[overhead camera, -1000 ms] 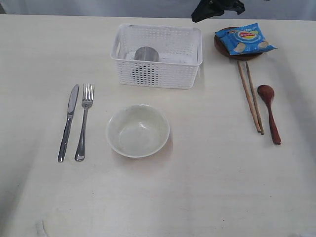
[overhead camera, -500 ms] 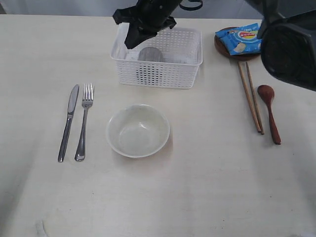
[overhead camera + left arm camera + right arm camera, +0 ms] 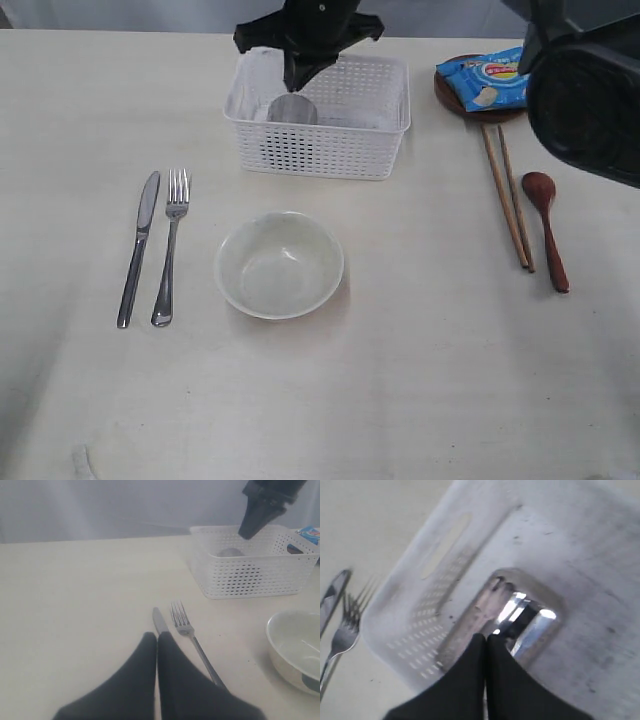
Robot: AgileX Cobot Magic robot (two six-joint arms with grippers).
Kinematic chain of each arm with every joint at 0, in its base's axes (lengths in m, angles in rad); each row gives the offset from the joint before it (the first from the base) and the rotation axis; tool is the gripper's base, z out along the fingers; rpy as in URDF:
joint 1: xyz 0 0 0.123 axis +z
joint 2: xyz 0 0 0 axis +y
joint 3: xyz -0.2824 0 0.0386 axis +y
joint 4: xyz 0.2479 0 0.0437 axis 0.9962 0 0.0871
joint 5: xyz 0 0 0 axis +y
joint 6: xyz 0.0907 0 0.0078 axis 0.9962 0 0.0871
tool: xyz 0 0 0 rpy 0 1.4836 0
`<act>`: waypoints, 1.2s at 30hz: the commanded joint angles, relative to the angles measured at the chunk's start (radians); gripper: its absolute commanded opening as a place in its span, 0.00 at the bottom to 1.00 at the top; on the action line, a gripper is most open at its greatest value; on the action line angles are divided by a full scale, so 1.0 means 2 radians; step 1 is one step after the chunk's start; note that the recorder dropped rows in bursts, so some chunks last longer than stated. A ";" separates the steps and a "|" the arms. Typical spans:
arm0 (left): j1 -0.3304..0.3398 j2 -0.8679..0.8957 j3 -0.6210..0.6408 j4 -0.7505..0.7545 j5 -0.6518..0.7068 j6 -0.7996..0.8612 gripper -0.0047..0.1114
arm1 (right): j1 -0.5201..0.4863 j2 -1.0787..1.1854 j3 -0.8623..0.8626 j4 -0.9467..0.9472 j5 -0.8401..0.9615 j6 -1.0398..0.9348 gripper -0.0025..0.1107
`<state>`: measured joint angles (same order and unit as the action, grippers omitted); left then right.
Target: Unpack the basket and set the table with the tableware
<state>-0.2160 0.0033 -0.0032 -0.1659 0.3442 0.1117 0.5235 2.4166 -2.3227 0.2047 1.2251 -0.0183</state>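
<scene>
The white basket (image 3: 320,150) stands at the back middle of the table (image 3: 420,380) with the steel cup (image 3: 293,108) inside it. My right gripper (image 3: 298,82) hangs shut just above the cup (image 3: 532,625); its jaws (image 3: 486,637) are pressed together and hold nothing. In front of the basket sits the off-white bowl (image 3: 279,265). Left of the bowl lie the knife (image 3: 138,245) and fork (image 3: 170,245). To the right are the chopsticks (image 3: 508,195), the wooden spoon (image 3: 547,228) and the brown plate (image 3: 442,92). My left gripper (image 3: 157,636) is shut and empty, well short of the knife (image 3: 160,622).
A blue crisp packet (image 3: 490,80) lies on the brown plate. The bulky dark body of the right arm (image 3: 585,90) covers the back right corner of the exterior view. The left arm does not show in that view.
The right arm has swung in from the back right to over the basket, then shifted a little right until its shut tip hangs above the cup. The steel cup has shifted a little left in the basket; nothing else on the table has moved.
</scene>
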 commanded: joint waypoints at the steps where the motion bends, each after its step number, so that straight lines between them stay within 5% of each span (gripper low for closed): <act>1: -0.003 -0.002 0.002 0.002 -0.001 0.000 0.04 | 0.004 -0.041 -0.001 -0.079 -0.002 0.067 0.02; 30: -0.003 -0.002 0.002 0.002 -0.001 -0.001 0.04 | 0.025 -0.054 0.095 0.006 -0.002 -0.016 0.02; 36: -0.003 -0.002 0.002 0.002 -0.001 -0.002 0.04 | 0.026 -0.054 0.092 0.005 -0.014 0.079 0.02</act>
<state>-0.2160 0.0033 -0.0032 -0.1659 0.3442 0.1117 0.5768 2.3121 -2.1377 0.2144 1.2206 0.0515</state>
